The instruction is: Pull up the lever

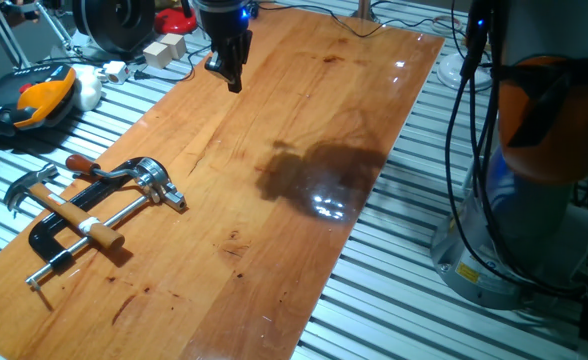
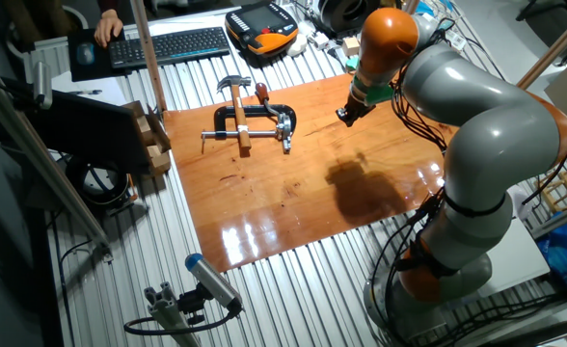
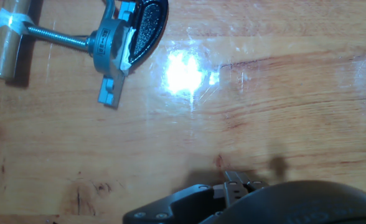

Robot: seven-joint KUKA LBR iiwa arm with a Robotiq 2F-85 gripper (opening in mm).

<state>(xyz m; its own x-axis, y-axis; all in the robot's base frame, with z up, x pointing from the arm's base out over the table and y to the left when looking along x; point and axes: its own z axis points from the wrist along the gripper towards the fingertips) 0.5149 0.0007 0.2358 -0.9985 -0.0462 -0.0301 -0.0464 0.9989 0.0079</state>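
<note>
So the arm's gripper [image 1: 232, 76] is hanging in the air over the far end of the wooden board [image 1: 274, 230], nothing in it, well away from the clamp. The fingers look pretty much pressed together at the tips from the one fixed view, no gap I can make out, and the hand view only shows the dark underside of the hand at the bottom edge, so it's no help there.

The bar clamp [image 1: 69, 235] is lying flat near the other end of the board, close to its left edge. Its chrome head [image 1: 159, 182] points toward the middle of the board, and the lever [image 1: 102, 172] runs back from that head, a slim curved silver arm with a reddish-brown tip [image 1: 77, 161]. It looks like it's lying low along the clamp.

A hammer [image 1: 49, 200] with a wooden shaft lies across the clamp, its steel head [image 1: 26, 186] just beside the lever's tip. In the hand view you get the chrome head [image 3: 111, 46], a bit of threaded rod [image 3: 58, 38] and part of the hammer's shaft up in the top left corner.
</note>
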